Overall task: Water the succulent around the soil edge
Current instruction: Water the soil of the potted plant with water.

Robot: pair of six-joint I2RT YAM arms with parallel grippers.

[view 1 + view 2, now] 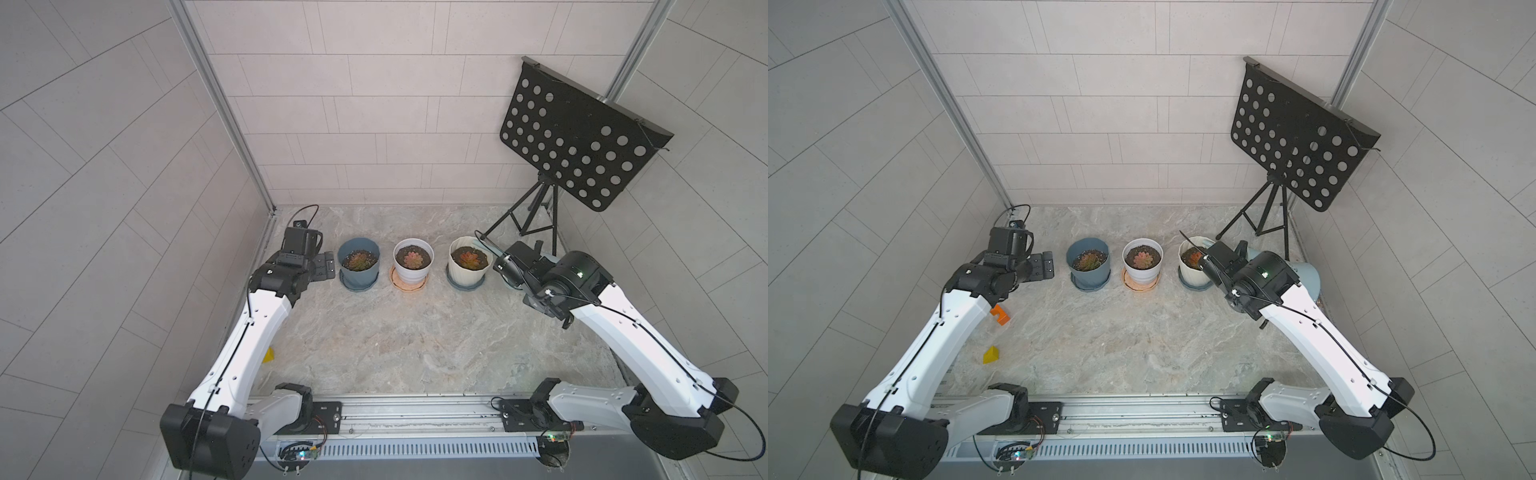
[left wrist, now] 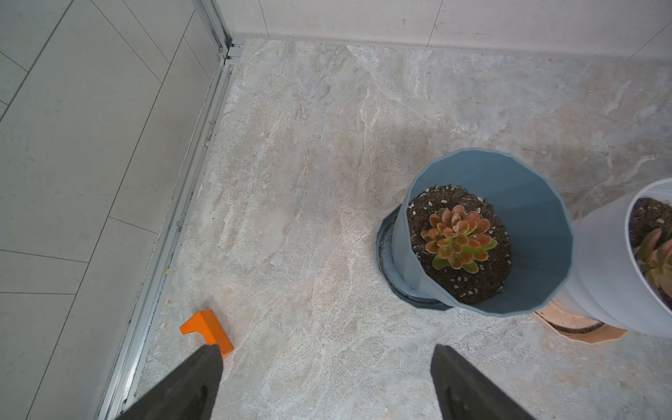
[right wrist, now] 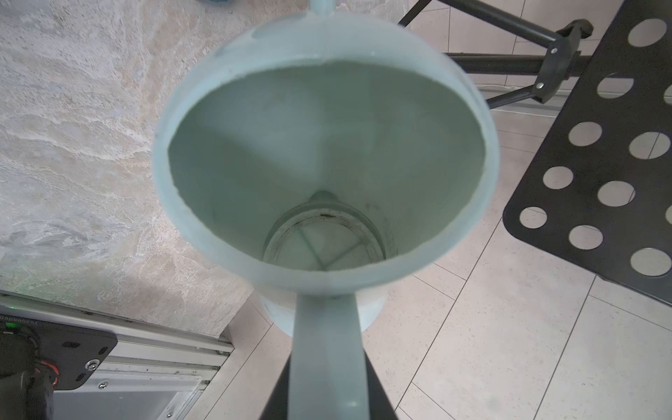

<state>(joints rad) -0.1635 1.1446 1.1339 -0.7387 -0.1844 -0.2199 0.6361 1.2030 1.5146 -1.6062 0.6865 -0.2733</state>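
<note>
Black arm joints (image 1: 208, 440) sit closest in both top views, and past them the right arm (image 1: 1287, 307) holds the can (image 1: 1308, 274) just beside the cream pot (image 1: 1194, 270), whose succulent (image 1: 469, 257) sits in the middle of its soil (image 1: 458, 252), with the white pot (image 1: 1142, 270) and blue pot (image 1: 1088, 274) farther left. Left wrist view shows the left gripper (image 2: 327, 351) wide open and empty, near the blue pot. Right wrist view shows the right gripper (image 3: 327, 392) shut tight on the can's handle (image 3: 327, 327), and the spout (image 3: 322, 5) points straight away from it toward the pots, so I think this arm should pour.
</note>
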